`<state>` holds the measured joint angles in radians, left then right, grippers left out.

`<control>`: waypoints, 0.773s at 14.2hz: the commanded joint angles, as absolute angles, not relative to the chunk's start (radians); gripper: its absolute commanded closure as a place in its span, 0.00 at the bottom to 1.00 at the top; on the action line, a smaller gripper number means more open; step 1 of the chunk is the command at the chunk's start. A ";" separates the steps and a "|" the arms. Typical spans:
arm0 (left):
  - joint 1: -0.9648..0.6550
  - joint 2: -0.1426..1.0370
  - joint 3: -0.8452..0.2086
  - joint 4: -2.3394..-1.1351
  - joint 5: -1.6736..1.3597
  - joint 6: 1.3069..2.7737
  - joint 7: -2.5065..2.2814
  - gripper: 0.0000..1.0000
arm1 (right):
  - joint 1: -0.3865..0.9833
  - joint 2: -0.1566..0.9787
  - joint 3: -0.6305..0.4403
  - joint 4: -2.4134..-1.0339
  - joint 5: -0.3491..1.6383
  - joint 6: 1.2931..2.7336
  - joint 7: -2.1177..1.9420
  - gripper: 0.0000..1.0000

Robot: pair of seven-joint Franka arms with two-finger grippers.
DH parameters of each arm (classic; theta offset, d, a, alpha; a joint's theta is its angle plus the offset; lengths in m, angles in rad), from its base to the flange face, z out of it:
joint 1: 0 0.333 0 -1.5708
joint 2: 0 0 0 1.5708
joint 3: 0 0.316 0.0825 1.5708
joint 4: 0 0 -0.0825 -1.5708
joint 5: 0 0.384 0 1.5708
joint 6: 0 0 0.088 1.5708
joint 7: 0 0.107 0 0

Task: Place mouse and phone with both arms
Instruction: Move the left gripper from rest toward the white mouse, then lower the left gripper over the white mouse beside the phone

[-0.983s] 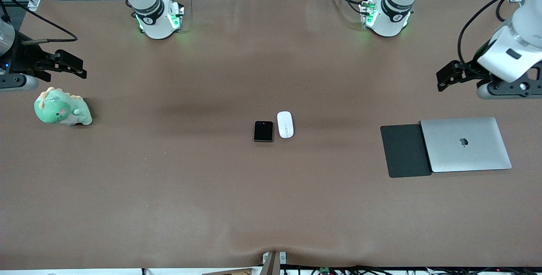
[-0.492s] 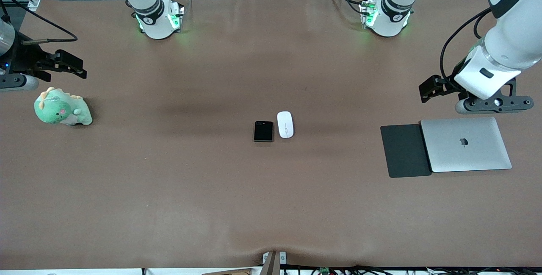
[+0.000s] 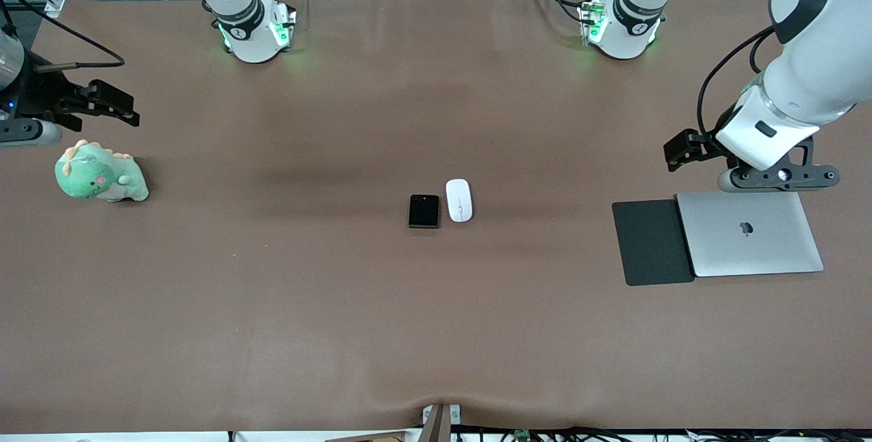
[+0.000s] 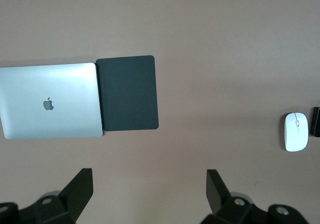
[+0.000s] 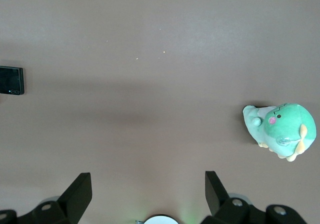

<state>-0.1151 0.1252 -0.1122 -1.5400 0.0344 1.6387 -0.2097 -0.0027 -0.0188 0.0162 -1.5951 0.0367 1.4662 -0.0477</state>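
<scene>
The white oval mouse [image 3: 459,200] lies at the middle of the table, and the black phone [image 3: 424,211] lies right beside it on the side toward the right arm's end. Both also show in the left wrist view, the mouse [image 4: 295,131] whole and the phone [image 4: 316,122] only as an edge. The right wrist view shows the phone [image 5: 11,80] too. My left gripper [image 3: 678,150] [image 4: 148,176] hangs open and empty over bare table by the mouse pad and laptop. My right gripper [image 3: 117,105] [image 5: 148,180] waits open and empty above the plush toy's end of the table.
A black mouse pad [image 3: 652,242] [image 4: 127,93] lies against a closed silver laptop [image 3: 749,232] [image 4: 50,106] toward the left arm's end. A green plush dinosaur [image 3: 99,173] [image 5: 282,130] sits toward the right arm's end. The brown table cover [image 3: 340,306] is bare elsewhere.
The left arm has swung in from the table's end toward the middle, bringing its gripper beside the laptop and mouse pad. The right arm, mouse and phone have not moved.
</scene>
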 commanded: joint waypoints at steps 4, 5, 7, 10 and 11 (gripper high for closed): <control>-0.179 0.218 -0.117 -1.534 0.048 1.718 -0.268 0.00 | -0.006 -0.037 0.021 -1.614 0.021 1.471 -0.057 0.00; -0.198 0.238 -0.117 -1.534 0.049 1.739 -0.299 0.00 | -0.006 -0.037 0.021 -1.614 0.021 1.471 -0.057 0.00; -0.253 0.290 -0.117 -1.535 0.048 1.782 -0.352 0.00 | -0.006 -0.037 0.021 -1.614 0.021 1.473 -0.057 0.00; -0.363 0.380 -0.115 -1.543 0.054 1.879 -0.547 0.00 | -0.006 -0.037 0.023 -1.614 0.021 1.471 -0.057 0.00; -0.397 0.414 -0.117 -1.543 0.072 1.922 -0.613 0.00 | -0.006 -0.037 0.023 -1.614 0.021 1.471 -0.057 0.00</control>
<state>-0.3406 0.3588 -0.1192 -1.5531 0.0386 1.8641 -0.5051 -0.0026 -0.0188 0.0165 -1.5958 0.0367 1.4662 -0.0478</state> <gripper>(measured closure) 0.000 0.000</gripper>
